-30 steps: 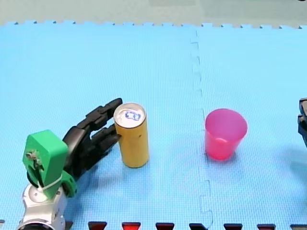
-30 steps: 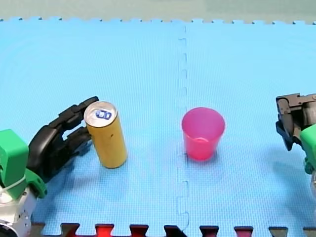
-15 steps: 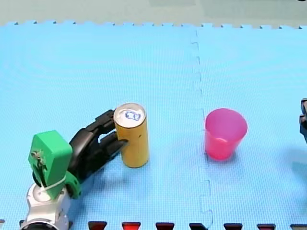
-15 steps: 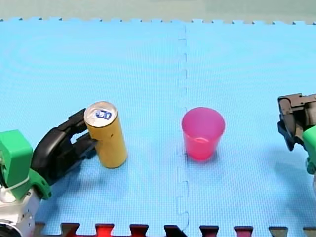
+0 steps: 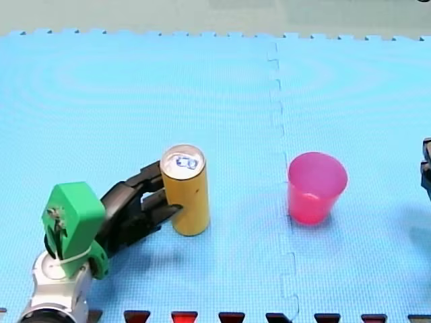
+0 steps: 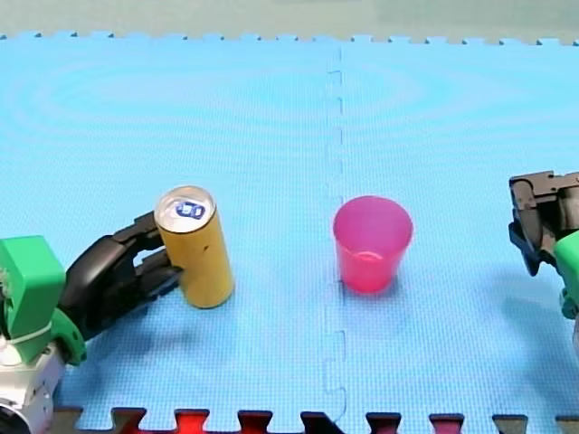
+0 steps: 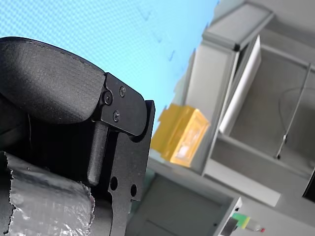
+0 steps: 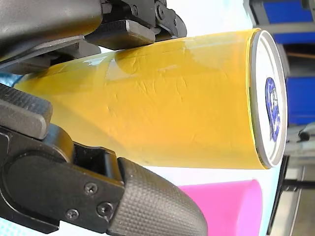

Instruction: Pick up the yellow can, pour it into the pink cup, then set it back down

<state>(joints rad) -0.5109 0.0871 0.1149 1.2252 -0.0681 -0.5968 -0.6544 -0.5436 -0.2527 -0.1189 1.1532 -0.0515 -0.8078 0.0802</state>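
Left hand open at upright yellow can. Pink cup well beyond the can, apart. Right hand farther past the cup, closure can't tell.

- A light blue foam mat of interlocking tiles covers the whole work surface, evenly lit.
- A toothed seam between two tiles runs from the near edge to the far edge, right of the middle.
- The far edge of the mat is toothed; beyond it lies a dull grey-green strip.
- Along the near edge, red patches show between the teeth.
- The first wrist view shows grey cabinets past the mat, a yellow box beside them, a white panel leaning in an open compartment and a thin cable hanging there.
- The second wrist view shows blurred blue shapes in the background.
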